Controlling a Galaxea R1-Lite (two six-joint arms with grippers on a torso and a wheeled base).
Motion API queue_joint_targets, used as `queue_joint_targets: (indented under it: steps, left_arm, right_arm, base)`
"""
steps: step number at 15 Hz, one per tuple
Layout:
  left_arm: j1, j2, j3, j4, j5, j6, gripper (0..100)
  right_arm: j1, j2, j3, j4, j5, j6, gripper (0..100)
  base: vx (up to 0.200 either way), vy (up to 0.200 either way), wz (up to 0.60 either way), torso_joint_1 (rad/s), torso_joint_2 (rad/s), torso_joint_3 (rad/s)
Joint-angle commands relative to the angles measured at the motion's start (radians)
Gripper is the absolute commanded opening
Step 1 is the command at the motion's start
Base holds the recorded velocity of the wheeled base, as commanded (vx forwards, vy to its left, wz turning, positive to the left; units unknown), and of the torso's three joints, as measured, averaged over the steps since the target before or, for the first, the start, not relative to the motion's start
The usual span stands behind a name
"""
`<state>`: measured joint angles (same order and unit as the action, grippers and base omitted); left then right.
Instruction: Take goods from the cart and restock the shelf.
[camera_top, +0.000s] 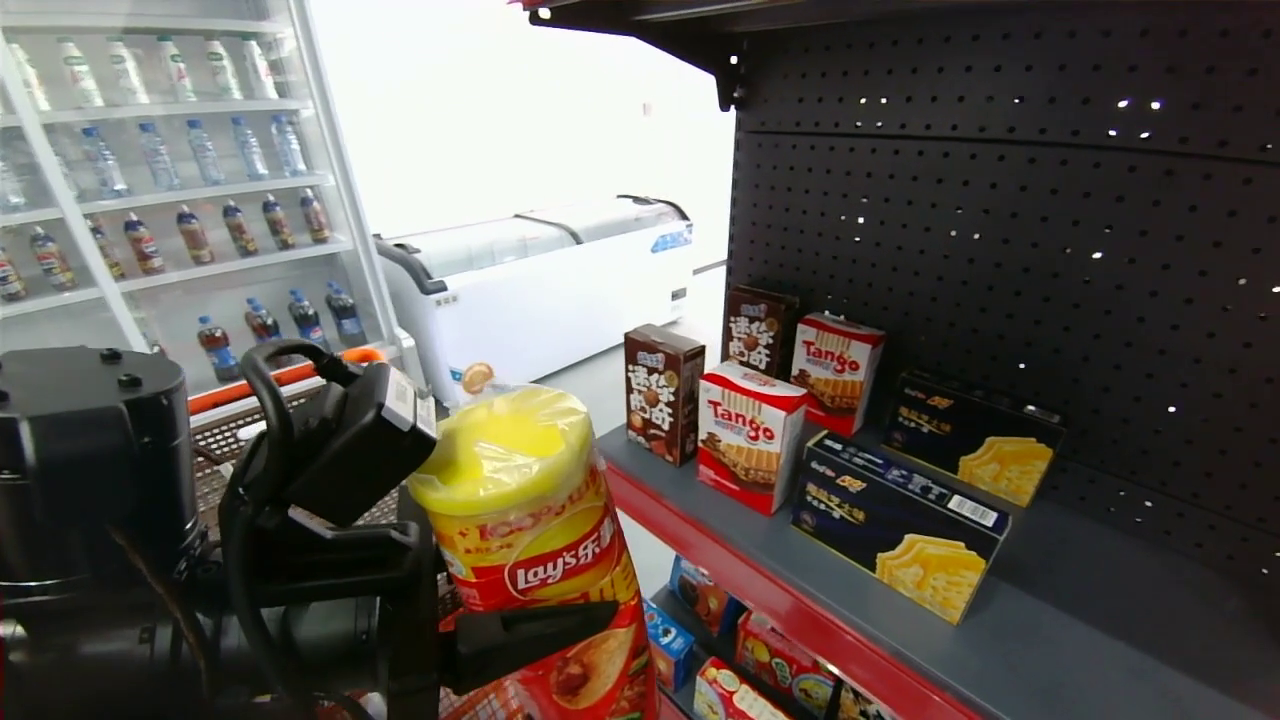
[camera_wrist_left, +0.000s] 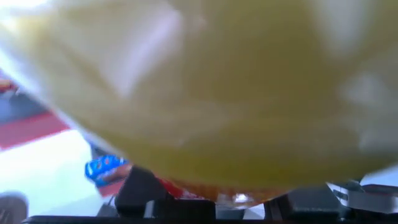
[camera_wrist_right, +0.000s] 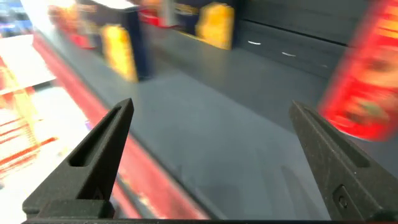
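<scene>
A tall chips canister, red and yellow with a yellow lid under clear wrap, is held upright at the lower middle of the head view. My left gripper is shut on its lower body, just left of the shelf's red front edge. In the left wrist view the yellow lid sits close under the camera. My right gripper is open with nothing between its fingers, above the bare grey shelf board. A blurred red canister stands on the board beside it.
The grey shelf carries brown boxes, red-and-white wafer boxes and dark blue cracker boxes; a pegboard backs it. More goods fill the lower shelf. The cart's orange handle, a bottle fridge and a chest freezer stand to the left.
</scene>
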<state>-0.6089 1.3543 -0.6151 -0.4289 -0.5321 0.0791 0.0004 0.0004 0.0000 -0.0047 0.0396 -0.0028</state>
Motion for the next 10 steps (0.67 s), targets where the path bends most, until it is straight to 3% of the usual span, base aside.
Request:
queue_joint_targets:
  steps: [1, 10]
  left_arm:
    - [0.000, 0.000, 0.003, 0.001, 0.000, 0.001, 0]
    - [-0.012, -0.001, 0.005, -0.001, -0.020, 0.004, 0]
  right_arm:
    - [0.001, 0.000, 0.000, 0.000, 0.000, 0.000, 100]
    - [0.001, 0.000, 0.000, 0.000, 0.000, 0.000, 100]
  base:
    - [0.000, 0.000, -0.60, 0.007, 0.00, 0.007]
    - [0.000, 0.000, -0.60, 0.000, 0.00, 0.001]
